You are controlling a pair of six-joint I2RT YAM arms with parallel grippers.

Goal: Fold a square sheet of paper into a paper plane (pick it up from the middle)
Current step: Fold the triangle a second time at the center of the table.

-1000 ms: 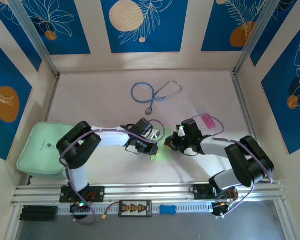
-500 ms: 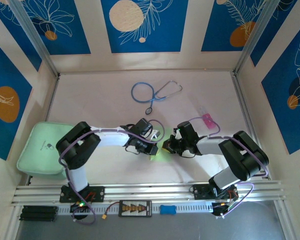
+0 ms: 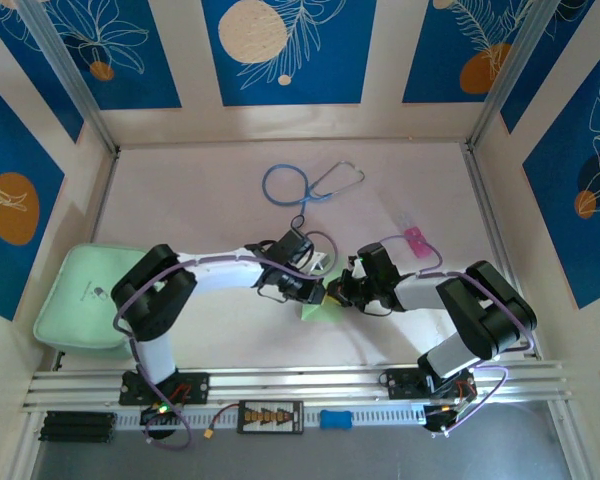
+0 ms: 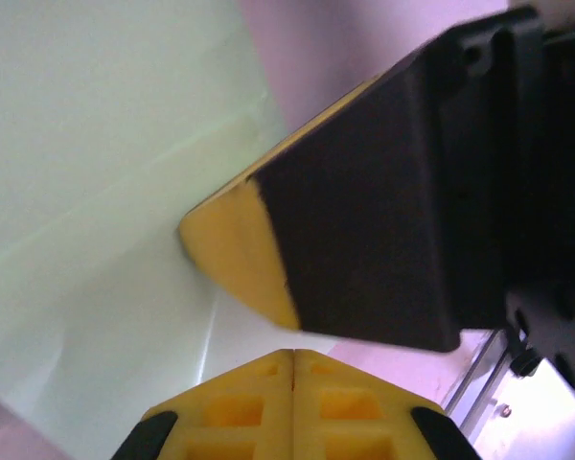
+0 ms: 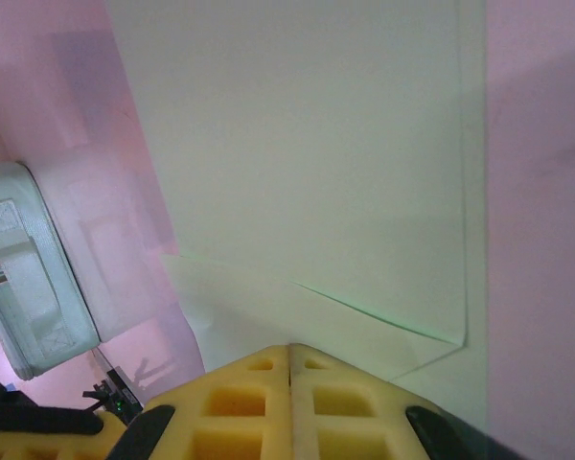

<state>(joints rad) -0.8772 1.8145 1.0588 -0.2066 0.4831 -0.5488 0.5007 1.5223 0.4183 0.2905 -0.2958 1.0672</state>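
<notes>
Both arms meet mid-table: left gripper (image 3: 316, 291) pinched shut, right gripper (image 3: 338, 292) shut too, both holding the thin pale green creased paper sheet (image 3: 313, 310) raised in a fold.

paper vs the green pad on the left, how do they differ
The paper is thin, with sharp creases and pointed corners; the pad is thick, with rounded corners. The paper lies in the middle; the pad sits far left. Both are pale green.
</notes>
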